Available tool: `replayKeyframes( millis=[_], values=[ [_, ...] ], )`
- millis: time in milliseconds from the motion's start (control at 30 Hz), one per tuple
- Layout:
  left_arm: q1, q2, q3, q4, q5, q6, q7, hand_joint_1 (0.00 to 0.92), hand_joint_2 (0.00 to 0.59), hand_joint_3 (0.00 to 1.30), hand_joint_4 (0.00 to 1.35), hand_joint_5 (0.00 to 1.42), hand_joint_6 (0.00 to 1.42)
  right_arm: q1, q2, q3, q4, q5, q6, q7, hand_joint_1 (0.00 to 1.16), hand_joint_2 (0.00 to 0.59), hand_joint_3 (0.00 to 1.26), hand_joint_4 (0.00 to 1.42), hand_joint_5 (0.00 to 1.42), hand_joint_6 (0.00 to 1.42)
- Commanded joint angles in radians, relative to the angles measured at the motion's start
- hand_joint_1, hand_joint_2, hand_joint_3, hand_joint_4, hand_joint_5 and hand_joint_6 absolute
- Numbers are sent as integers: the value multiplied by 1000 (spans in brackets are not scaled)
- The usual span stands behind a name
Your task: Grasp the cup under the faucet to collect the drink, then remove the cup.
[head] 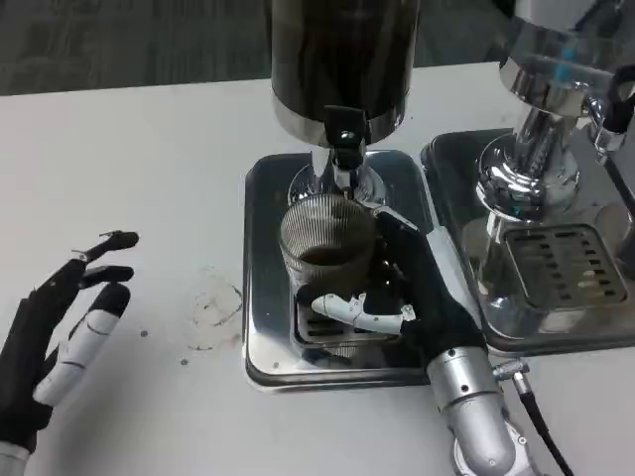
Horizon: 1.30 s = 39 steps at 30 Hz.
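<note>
Right hand (397, 288) wrapping around the clear plastic cup (325, 248), fingers curling across its near side, apparently keeping it steady under the faucet (344, 149) for filling. Left hand (69, 332) hovering idle above the white table (129, 149), fingers spread, grasping nothing, well apart from the machines. Towering over the cup, the dark drink dispenser (342, 59), spout lining up just above the rim. Sitting beneath, the steel drip tray (268, 337), likely catching spills. Standing to the right, a second dispenser (541, 129). Cup already showing some dark liquid low inside; removal not yet done.
</note>
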Motion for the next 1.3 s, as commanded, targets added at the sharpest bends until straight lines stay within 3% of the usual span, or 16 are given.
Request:
replayKeyframes(
  millis=[33,333,533,733,1300],
  values=[
    [16,10,8,-14,-5,5,8,0,158,303,167,333,228,-7,9,-1,42,-19,-17,-47,1009,153,457,510,527,511],
    [19,9,4,-20,-10,8,-1,0,158,303,167,333,228,-8,10,-12,57,-34,-60,-131,1041,106,575,608,648,622],
    [17,5,-2,-20,-9,11,-5,0,157,304,168,337,228,0,6,-11,47,-49,-70,-163,1052,106,608,636,696,707],
    [15,4,-7,-14,-11,7,-5,0,157,304,168,335,228,24,-5,-13,-7,-76,-73,-197,1058,100,614,654,728,782],
    [21,13,-42,-23,28,-7,-5,0,160,292,149,313,217,133,-24,-30,-200,-57,-40,-114,1060,98,624,681,755,862]
  ],
)
